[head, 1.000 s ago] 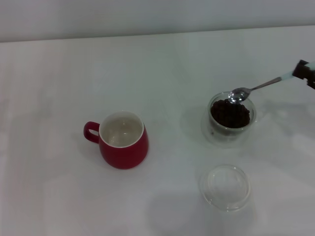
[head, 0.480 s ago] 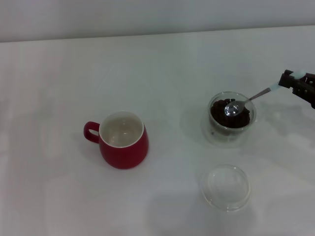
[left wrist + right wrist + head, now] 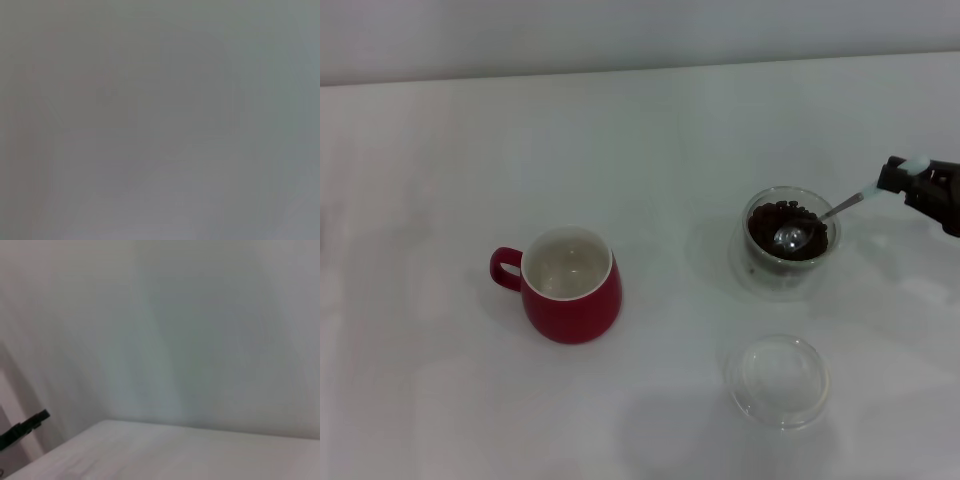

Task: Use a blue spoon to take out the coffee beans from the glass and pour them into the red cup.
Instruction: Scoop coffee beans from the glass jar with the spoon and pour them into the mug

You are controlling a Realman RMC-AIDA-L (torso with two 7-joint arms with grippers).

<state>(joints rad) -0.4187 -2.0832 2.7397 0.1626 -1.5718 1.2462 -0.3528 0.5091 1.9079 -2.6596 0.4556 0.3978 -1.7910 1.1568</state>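
Head view: blue spoon's (image 3: 817, 220) shiny bowl rests among coffee beans (image 3: 786, 230).

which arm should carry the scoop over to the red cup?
Right. The right gripper already holds the blue spoon, its bowl down in the coffee beans in the glass. The left arm isn't in view.
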